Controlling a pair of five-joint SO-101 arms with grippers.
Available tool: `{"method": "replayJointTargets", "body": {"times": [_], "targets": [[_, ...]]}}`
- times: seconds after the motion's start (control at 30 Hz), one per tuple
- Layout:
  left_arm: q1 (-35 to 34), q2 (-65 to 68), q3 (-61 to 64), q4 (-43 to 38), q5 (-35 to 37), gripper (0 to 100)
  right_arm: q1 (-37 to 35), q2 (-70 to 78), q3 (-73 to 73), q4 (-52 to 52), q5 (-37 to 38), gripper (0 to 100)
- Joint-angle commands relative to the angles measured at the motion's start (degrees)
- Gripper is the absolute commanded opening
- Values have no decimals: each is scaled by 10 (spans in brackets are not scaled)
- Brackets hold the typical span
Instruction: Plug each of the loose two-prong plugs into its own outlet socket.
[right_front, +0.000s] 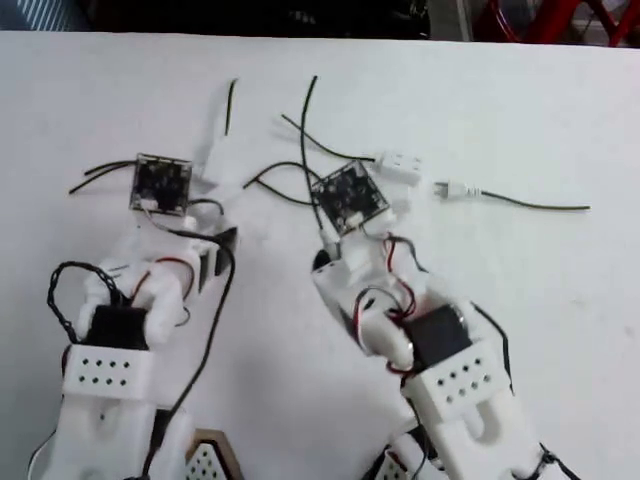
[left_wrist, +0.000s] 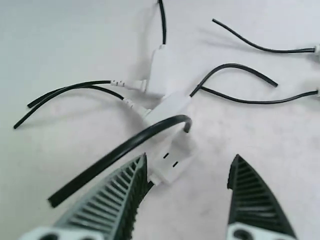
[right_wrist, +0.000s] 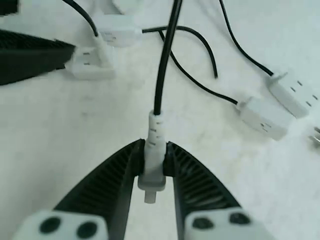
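Note:
My right gripper (right_wrist: 152, 147) is shut on a white two-prong plug (right_wrist: 151, 165) whose black wire (right_wrist: 165, 60) runs away from it over the table. My left gripper (left_wrist: 189, 160) is open, and a white outlet socket (left_wrist: 172, 162) with two slots lies on the table between its fingers (left_wrist: 117, 197). Beyond that socket, two more sockets (left_wrist: 161, 70) lie with white plugs (left_wrist: 135, 85) pushed into their ends. In the high view a loose plug (right_front: 445, 188) lies right of another socket (right_front: 397, 165). The left gripper (right_front: 217, 250) and right gripper (right_front: 325, 258) sit mid-table.
Two free sockets (right_wrist: 265, 117) lie side by side off to one side of the held plug. Several loose black wire ends (left_wrist: 250, 45) curl across the white table (right_front: 560, 110). A black cable (left_wrist: 120, 147) crosses in front of the left fingers.

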Motion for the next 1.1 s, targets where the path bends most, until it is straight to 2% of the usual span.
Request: {"method": "replayJointTargets", "body": {"times": [0.0, 0.2, 0.43, 0.7, 0.9, 1.07], "targets": [[46, -17, -32, -12, 4, 264, -41, -51, 37, -66, -25, 17], [98, -17, -48, -26, 4, 263, -74, -112, 95, -109, -33, 17], [180, -17, -119, 48, 5, 241, -77, -124, 122, -109, -33, 17], [278, -17, -135, 111, 4, 241, -73, -124, 129, -111, -33, 17], [279, -17, -129, 112, 1, 244, -67, -123, 129, -108, -33, 17], [223, -12, -129, 113, -1, 246, 21, -126, 128, -116, -34, 17]]}}
